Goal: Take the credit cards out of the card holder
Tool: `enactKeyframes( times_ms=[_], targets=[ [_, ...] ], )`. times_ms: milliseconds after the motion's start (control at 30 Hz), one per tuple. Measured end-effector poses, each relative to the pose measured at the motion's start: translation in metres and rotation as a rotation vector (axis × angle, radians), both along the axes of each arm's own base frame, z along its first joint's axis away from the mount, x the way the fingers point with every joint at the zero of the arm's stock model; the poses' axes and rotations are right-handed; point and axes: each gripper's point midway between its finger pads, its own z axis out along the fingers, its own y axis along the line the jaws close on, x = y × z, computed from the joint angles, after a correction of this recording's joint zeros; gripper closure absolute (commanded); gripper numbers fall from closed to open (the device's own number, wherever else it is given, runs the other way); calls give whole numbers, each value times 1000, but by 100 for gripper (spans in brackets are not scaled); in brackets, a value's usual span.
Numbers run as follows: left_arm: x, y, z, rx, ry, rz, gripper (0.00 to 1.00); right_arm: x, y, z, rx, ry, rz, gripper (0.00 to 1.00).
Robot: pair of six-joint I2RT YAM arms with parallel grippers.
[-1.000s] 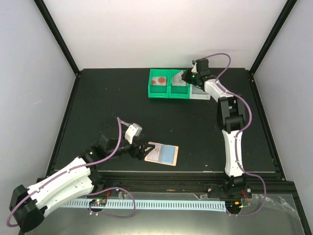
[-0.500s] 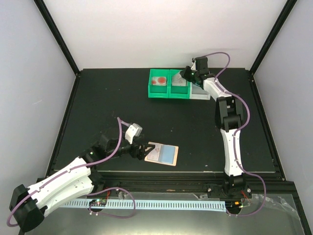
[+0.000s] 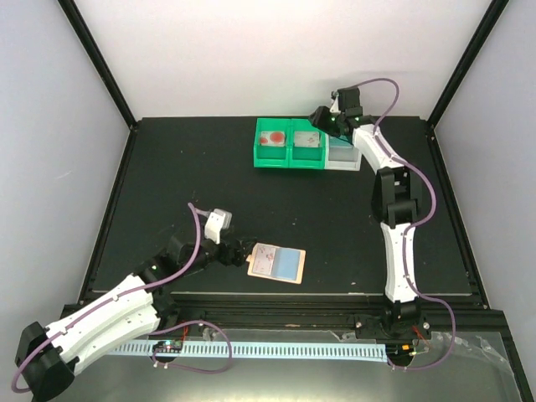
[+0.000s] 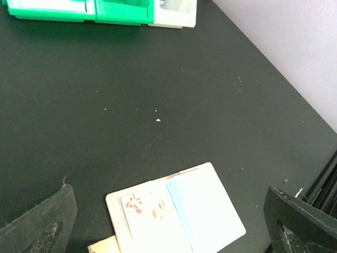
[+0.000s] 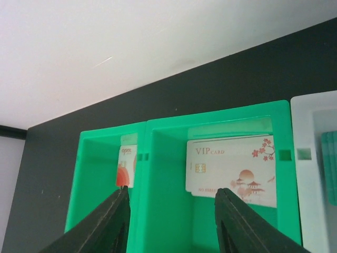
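Right, the card holder lies open and flat near the front edge of the table, a white blossom-print card showing on its left panel. Just beside it the left gripper sits spread wide, empty. Far back, the right gripper hovers over the green bin, jaws parted, nothing held, a VIP card leaning below.

The right gripper hangs over a green bin, its dark fingers apart with nothing between them. Just ahead of the right finger, a white VIP card leans in one compartment. Past the left finger, an orange-marked card stands in the next compartment. Far right, teal cards sit in a white bin.
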Motion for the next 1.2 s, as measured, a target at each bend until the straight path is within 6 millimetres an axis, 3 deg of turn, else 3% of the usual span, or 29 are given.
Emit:
enactKeyframes(
  times_ms=[167, 367, 700, 733, 1200],
  targets=[
    [1, -1, -6, 4, 27, 7, 2, -21, -2, 43, -4, -15, 21, 53],
    [-3, -3, -27, 37, 115, 0, 6, -74, -9, 79, -14, -1, 59, 53],
    [-7, 2, -58, 99, 241, 27, 18, -190, -24, 48, -23, 151, 120, 53],
    [-7, 2, -60, 103, 250, 30, 19, -209, -27, 43, -21, 170, 127, 54],
    [-5, 9, -115, 239, 394, 83, 32, -321, -24, 26, 18, 140, 212, 57]
  ],
)
